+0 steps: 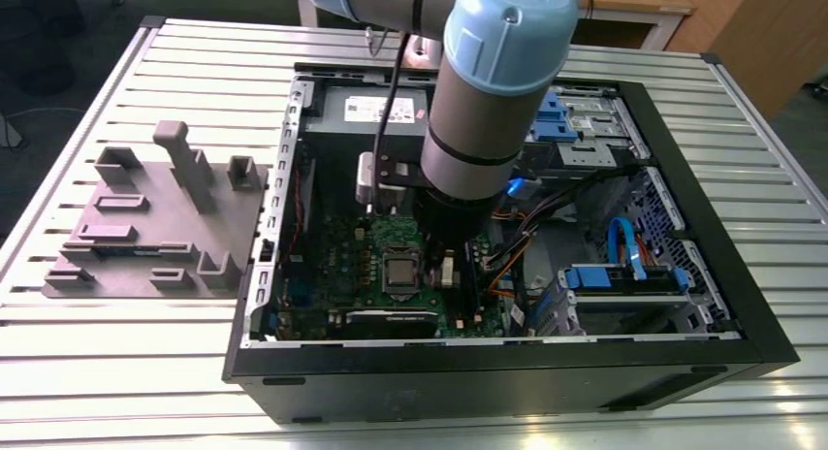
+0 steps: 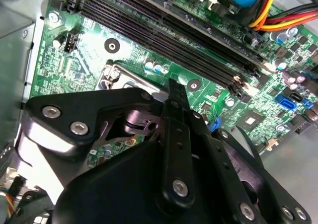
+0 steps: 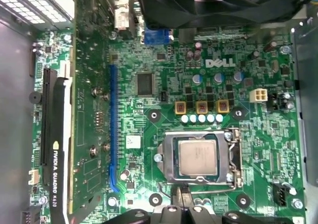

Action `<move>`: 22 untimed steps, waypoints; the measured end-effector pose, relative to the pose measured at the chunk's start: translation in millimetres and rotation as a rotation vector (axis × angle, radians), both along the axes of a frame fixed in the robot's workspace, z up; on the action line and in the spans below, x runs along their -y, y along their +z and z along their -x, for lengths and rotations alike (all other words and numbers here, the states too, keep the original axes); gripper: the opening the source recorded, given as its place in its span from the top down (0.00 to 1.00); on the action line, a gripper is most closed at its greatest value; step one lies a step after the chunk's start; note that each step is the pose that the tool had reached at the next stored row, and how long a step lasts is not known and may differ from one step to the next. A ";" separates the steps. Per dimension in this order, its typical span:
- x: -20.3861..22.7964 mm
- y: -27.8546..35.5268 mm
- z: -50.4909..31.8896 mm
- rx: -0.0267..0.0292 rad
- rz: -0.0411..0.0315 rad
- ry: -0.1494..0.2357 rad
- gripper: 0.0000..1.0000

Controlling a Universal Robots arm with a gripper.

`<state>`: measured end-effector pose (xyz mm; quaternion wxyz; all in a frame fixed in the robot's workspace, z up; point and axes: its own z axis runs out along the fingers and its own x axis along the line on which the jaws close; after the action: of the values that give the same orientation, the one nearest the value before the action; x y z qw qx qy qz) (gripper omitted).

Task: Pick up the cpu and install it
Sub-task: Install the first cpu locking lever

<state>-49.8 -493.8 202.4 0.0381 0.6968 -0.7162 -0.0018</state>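
Observation:
The cpu, a small square chip with a silver-grey top, lies flat inside the metal socket frame of the green motherboard. In the exterior view the cpu shows as a grey square in the socket, in the open computer case. My gripper hovers just off one edge of the socket, apart from the chip, with its black fingers shut together on nothing. In the second wrist view the gripper reaches over a corner of the socket frame.
A graphics card stands beside the socket, and memory slots run along its other side. The power supply, blue drive bays and loose cables crowd the case. A grey parts fixture sits on the slatted table at the exterior view's left.

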 end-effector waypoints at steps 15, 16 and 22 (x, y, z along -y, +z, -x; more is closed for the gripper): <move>0.7 -7.1 5.2 0.0162 -0.0021 0.027 0.90; 0.6 -7.8 5.2 0.0162 -0.0020 0.027 0.90; 0.8 -11.6 5.3 0.0160 -0.0014 0.027 0.90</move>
<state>-55.0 -494.6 190.8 0.0319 0.7063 -0.7072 0.0038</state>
